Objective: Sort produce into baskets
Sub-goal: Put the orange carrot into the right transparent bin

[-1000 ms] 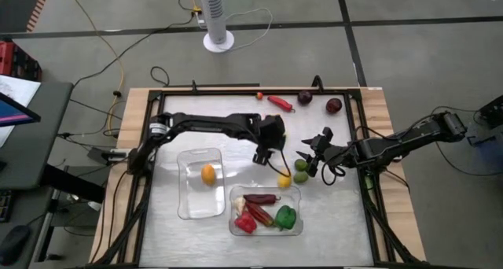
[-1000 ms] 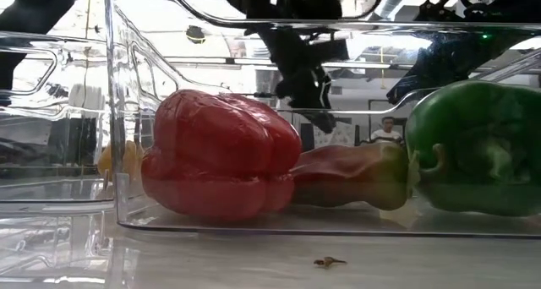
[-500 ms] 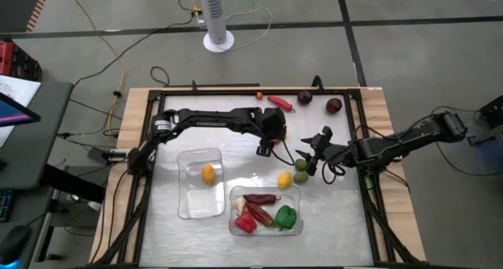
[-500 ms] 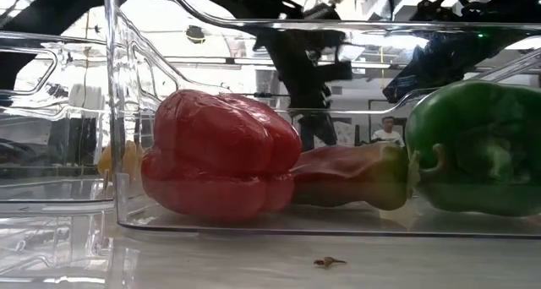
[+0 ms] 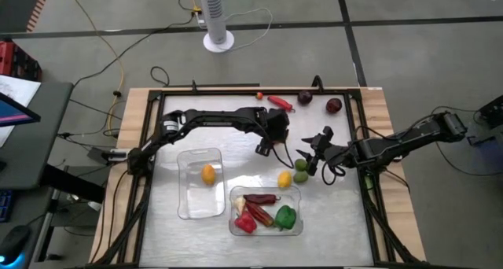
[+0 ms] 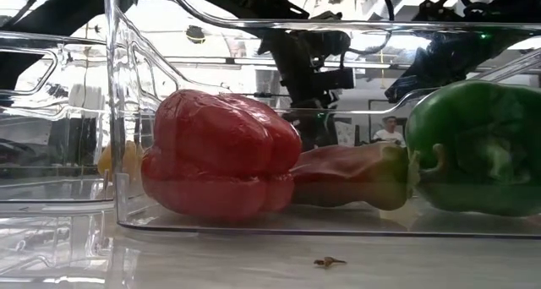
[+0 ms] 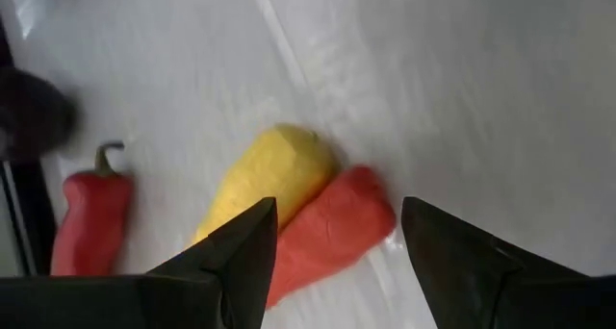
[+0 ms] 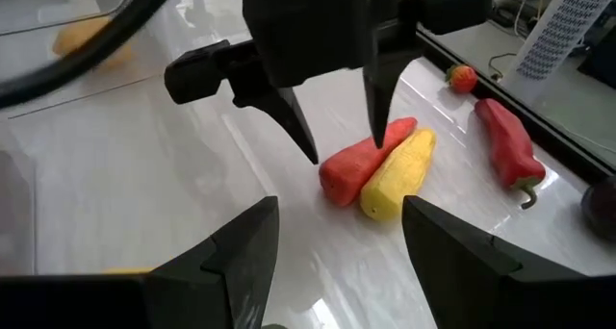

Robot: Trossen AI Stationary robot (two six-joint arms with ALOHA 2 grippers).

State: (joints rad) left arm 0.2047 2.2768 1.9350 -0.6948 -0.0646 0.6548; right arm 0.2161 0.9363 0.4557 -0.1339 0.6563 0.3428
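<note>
Left gripper hangs part-open and empty over a red pepper beside a yellow pepper; two baskets are part-filled, and several pieces remain loose.

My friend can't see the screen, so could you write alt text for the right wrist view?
The left hand hangs open over a red pepper and a yellow pepper lying side by side, touching, on the table. A red chilli lies farther off, and the right hand's own dark fingers frame the picture.
</note>
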